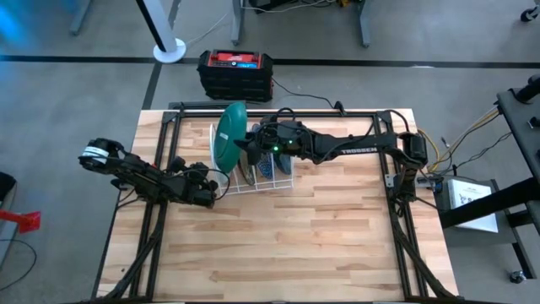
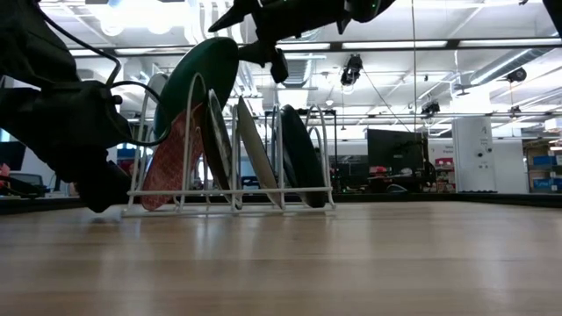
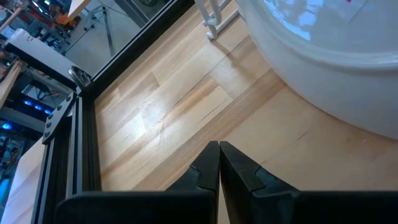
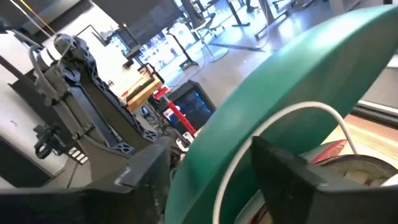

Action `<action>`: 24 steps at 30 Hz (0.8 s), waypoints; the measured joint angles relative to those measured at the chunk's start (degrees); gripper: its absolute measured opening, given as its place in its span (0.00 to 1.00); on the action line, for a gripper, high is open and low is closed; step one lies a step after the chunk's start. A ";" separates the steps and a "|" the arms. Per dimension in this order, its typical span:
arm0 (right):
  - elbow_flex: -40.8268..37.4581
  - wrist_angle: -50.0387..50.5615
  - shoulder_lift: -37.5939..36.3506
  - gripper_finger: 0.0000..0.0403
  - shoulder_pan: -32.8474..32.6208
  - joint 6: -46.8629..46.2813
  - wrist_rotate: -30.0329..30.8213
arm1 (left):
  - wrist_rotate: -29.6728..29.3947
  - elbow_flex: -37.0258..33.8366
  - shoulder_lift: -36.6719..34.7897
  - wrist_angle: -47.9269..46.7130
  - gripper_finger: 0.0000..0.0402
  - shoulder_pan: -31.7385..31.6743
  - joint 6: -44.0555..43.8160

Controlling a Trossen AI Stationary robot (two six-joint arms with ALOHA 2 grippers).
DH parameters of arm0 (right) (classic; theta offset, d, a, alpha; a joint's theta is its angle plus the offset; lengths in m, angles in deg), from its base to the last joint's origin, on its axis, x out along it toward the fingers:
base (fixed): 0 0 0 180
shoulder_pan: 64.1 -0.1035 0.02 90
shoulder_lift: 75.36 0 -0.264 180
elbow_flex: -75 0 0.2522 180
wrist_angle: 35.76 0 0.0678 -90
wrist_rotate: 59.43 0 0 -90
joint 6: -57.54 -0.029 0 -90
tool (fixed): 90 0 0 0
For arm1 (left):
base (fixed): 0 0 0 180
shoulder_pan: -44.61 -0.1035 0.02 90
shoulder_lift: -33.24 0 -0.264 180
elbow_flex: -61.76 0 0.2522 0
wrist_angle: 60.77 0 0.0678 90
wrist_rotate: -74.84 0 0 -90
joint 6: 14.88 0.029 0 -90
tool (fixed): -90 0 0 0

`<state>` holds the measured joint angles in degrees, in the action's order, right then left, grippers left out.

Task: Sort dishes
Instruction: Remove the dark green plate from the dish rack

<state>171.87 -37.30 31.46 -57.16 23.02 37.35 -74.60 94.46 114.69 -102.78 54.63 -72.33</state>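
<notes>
A white wire rack (image 1: 253, 173) stands at the table's far middle. Several dishes stand on edge in it: a red-pink patterned plate (image 2: 171, 167), a dark green plate (image 2: 198, 83) leaning right, a dark plate (image 2: 219, 145), a greyish plate (image 2: 255, 149) and a dark blue plate (image 2: 303, 154). My right gripper (image 4: 217, 174) is open at the green plate's upper rim, one finger on each side. My left gripper (image 3: 219, 165) is shut just left of the rack, close over the wood, beside a plate's pale underside (image 3: 323, 62). My right gripper comes nearly level from the table's right, and its fingers (image 4: 292, 174) straddle the green plate's upper rim (image 4: 249, 118). I cannot tell whether either finger touches it. The plate stands tilted, its lower edge in the rack.
A black and red box (image 1: 236, 72) sits on the floor behind the table's far edge. Black frame rails (image 1: 160, 127) run along the table's sides. Bare wood (image 1: 287, 245) fills the table's near half.
</notes>
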 joint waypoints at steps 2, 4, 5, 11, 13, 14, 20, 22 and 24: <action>0.00 -0.09 0.08 0.46 0.00 0.34 0.23 | 0.00 0.00 0.00 0.02 0.00 0.00 0.00; 0.00 -0.20 0.12 0.37 0.00 0.55 0.46 | 0.00 0.00 0.00 0.02 0.00 0.00 0.00; 0.00 -0.37 0.12 0.33 0.00 0.60 0.54 | 0.00 0.00 0.00 0.04 0.00 0.00 0.00; 0.04 -1.10 0.12 0.06 -0.16 0.87 -0.56 | -0.06 0.00 0.00 0.25 0.00 0.00 -0.04; 0.07 -2.37 0.12 0.02 -0.17 2.09 -1.89 | -0.17 0.00 0.00 0.22 0.00 0.00 -0.04; 0.07 -2.75 0.12 0.02 -0.15 2.34 -2.08 | -0.19 0.00 0.00 0.22 0.00 0.00 -0.04; 0.07 -3.51 -0.05 0.01 -0.21 2.69 -3.51 | -0.11 0.00 0.00 -0.04 0.00 0.00 -0.04; 0.07 -3.70 -0.14 0.01 -0.48 2.82 -4.08 | -0.05 0.00 0.00 -0.06 0.00 0.00 -0.04; 0.07 -3.69 -0.14 0.00 -0.67 3.83 -4.07 | 0.00 0.00 0.00 -0.09 0.00 0.00 -0.05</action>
<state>171.94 -40.99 31.32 -57.82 26.84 33.28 -74.60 94.46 114.69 -102.87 54.63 -72.38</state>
